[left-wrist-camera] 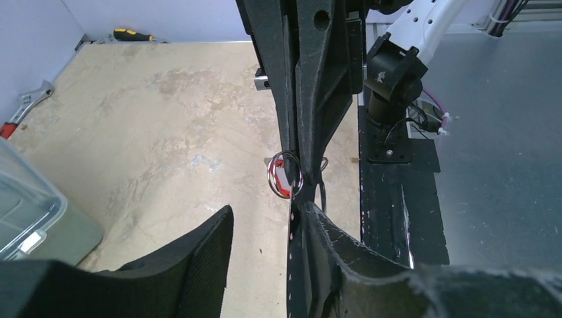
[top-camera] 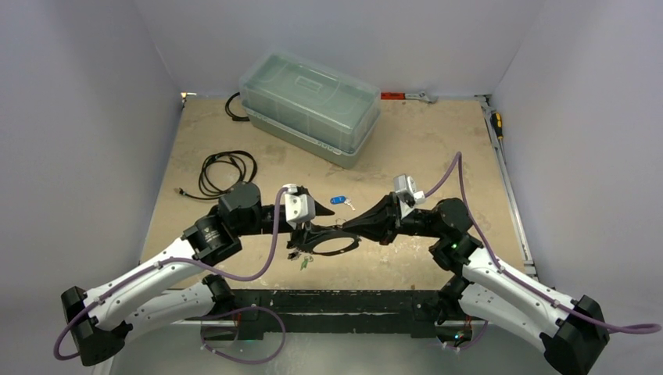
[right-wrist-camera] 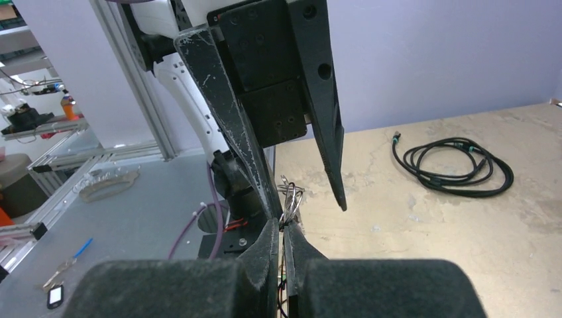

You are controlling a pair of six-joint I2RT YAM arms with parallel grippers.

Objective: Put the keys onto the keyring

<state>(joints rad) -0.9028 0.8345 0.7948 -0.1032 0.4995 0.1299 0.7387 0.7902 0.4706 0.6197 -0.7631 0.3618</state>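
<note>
Left tool [left-wrist-camera: 265, 212] is spread apart. The keyring [left-wrist-camera: 291, 265] stands edge-on against one of its fingers, and the other finger is clear of it. Right tool [right-wrist-camera: 285, 228] faces it tip to tip, fingers pinched together on the keyring's rim. A red key [left-wrist-camera: 283, 184] lies on the tabletop beneath the right tool. A blue key [top-camera: 338, 200] lies on the tabletop [top-camera: 438, 156] just beyond both tools. A green key [top-camera: 303, 264] lies just on the near side of the left tool.
</note>
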